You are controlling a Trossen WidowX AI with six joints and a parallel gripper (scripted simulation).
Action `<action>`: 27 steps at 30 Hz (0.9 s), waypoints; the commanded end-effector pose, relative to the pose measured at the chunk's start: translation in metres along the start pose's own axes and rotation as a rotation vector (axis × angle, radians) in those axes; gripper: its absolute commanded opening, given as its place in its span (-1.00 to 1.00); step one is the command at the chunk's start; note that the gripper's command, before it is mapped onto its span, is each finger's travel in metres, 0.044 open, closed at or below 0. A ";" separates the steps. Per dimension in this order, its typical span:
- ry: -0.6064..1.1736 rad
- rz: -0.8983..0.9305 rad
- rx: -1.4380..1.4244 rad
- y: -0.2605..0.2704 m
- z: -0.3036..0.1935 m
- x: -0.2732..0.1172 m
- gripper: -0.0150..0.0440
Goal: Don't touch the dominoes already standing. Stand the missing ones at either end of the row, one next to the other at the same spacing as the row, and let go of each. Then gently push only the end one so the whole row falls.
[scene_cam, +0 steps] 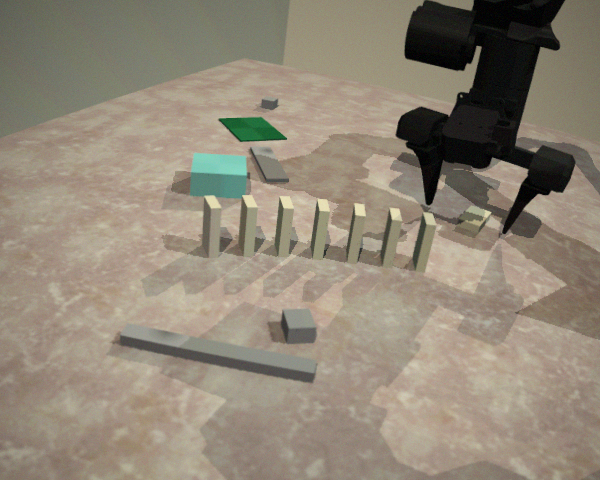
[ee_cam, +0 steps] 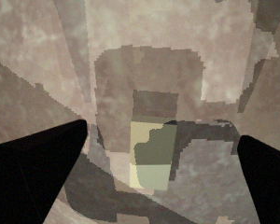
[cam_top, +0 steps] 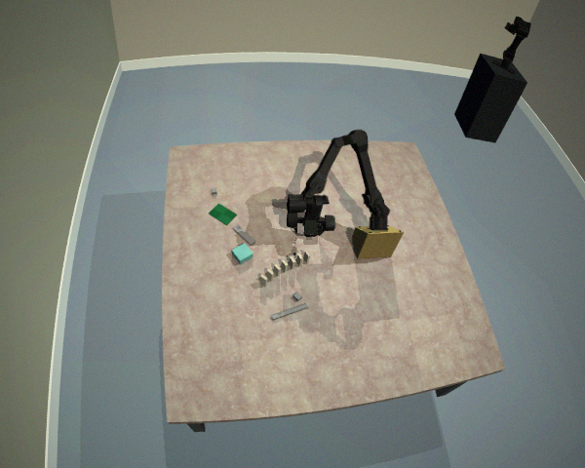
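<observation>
You have seven cream rectangular dominoes point(cam_top: 283, 265) point(scene_cam: 319, 229) upright in a spaced row; another cream block-shaped domino point(scene_cam: 474, 221) point(ee_cam: 151, 154) lies beyond one end.

Black pincer point(cam_top: 298, 240) point(scene_cam: 465, 221) point(ee_cam: 162, 134) wide open, pointing downward.

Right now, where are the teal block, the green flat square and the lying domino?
Teal block point(cam_top: 242, 253) point(scene_cam: 218, 176): top and exterior views, on its body.
Green flat square point(cam_top: 222, 214) point(scene_cam: 252, 129): top and exterior views, mid-surface.
Lying domino point(scene_cam: 474, 220) point(ee_cam: 152, 154): exterior and wrist views, on its body.
</observation>
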State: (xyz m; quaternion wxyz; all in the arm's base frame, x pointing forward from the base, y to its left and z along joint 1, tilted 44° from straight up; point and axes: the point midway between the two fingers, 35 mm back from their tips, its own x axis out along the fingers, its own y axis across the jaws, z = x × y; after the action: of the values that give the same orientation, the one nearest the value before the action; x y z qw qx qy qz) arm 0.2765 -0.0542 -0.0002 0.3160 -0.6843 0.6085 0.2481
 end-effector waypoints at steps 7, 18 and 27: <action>0.007 0.015 -0.014 0.006 0.001 0.010 1.00; 0.007 0.015 -0.014 0.006 0.001 0.010 0.20; 0.007 0.015 -0.014 0.006 0.001 0.010 -0.13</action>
State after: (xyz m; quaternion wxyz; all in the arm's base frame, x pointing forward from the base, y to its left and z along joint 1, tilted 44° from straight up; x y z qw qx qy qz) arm 0.2739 -0.0601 -0.0079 0.3112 -0.6823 0.6120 0.2512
